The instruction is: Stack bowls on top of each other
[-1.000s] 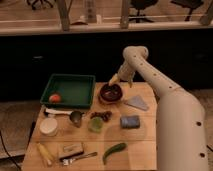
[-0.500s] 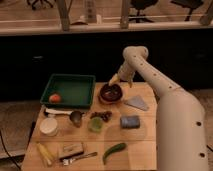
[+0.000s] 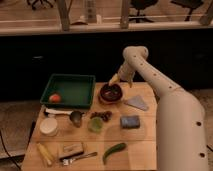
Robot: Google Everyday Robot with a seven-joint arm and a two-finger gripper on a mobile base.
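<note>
1 dark brown bowl on table; end effector just above rim, gripper open.

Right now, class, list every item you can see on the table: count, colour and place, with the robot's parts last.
Tray: 1, green, back left.
Round object: 1, orange-red, in tray's front-left corner.
Bowl: 1, dark brown, back centre.
Tub: 1, white, left.
Cup: 1, green, centre.
Sponge: 1, blue, right.
Long vegetable: 1, green, front.
Corn cob: 1, yellow, front left.
Arm: 1, white, right.
Hand: 1, over the bowl's back rim.
</note>
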